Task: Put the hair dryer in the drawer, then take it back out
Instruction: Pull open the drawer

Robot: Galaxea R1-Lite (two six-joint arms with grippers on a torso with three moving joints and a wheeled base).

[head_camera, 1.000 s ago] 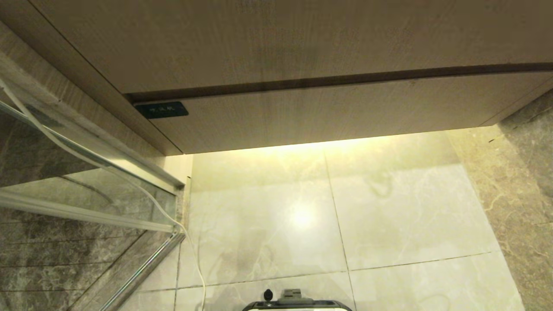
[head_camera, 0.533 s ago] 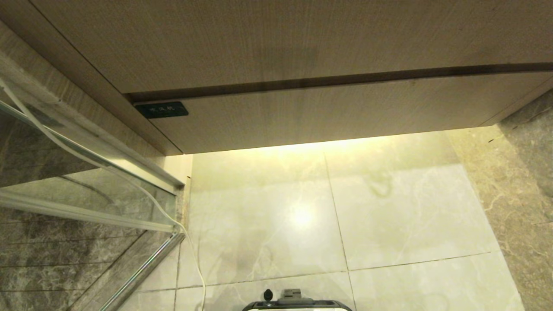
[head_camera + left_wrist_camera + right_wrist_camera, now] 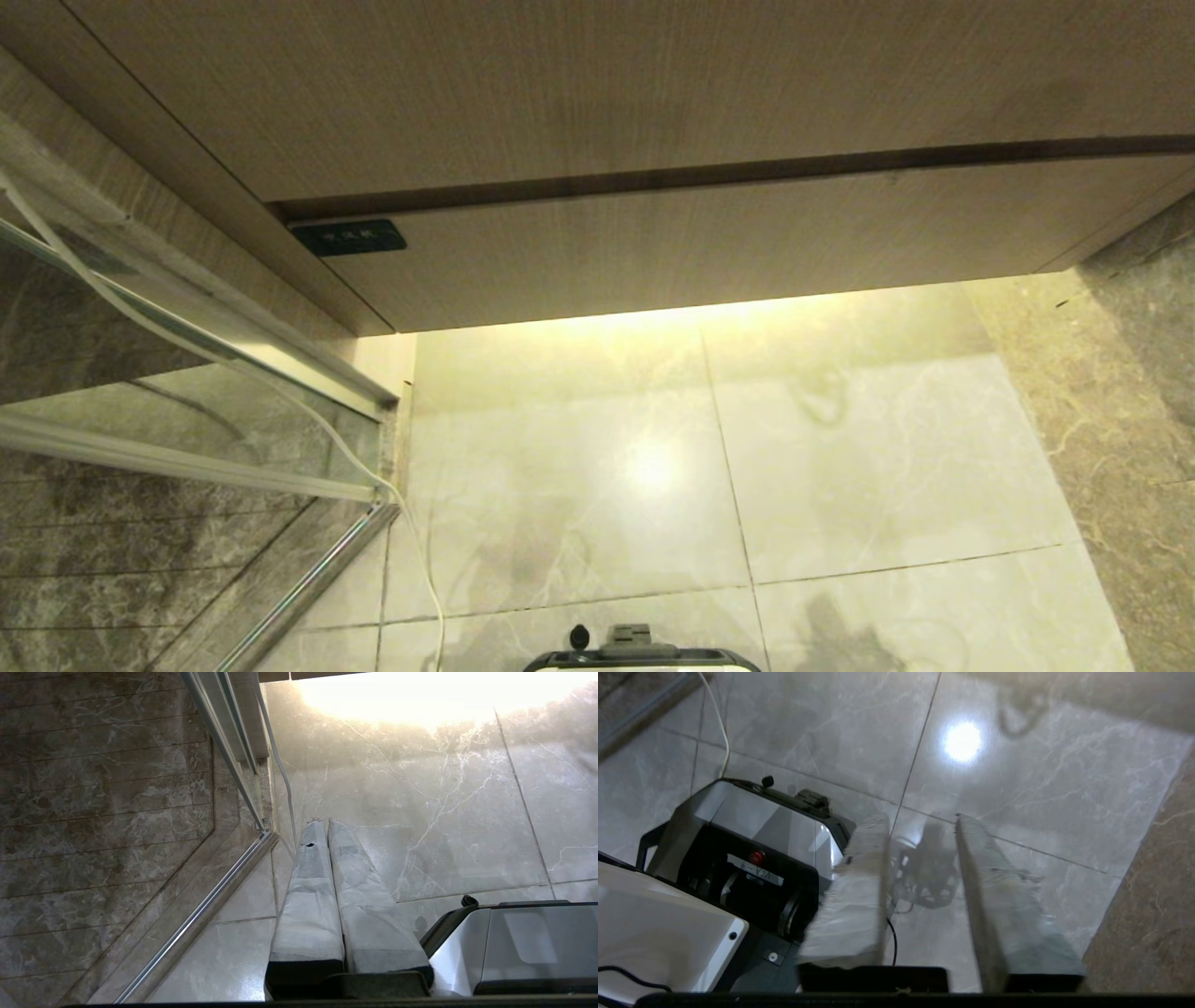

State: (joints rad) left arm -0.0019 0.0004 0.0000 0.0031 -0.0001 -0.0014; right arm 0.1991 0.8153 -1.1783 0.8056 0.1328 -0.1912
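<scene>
Drawer (image 3: 709,243) closed flush under the taller wood-grain panel (image 3: 597,84), black label plate (image 3: 349,237) at its left end; hair dryer nowhere in view; right gripper (image 3: 920,821) over the floor tiles (image 3: 868,448) beside the robot base (image 3: 752,830), fingers parted and empty; left gripper (image 3: 323,822) parked over tiles, fingers pressed together.

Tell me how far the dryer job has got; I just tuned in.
Nothing looks done: the wide light wood-grain drawer with its small black label plate is shut, and no hair dryer shows in any view. In hand: the right gripper hangs over the pale floor tiles, fingers apart, empty. The left gripper is shut and parked low by the robot's base. Opening the drawer, stowing and retrieving all remain.
</scene>
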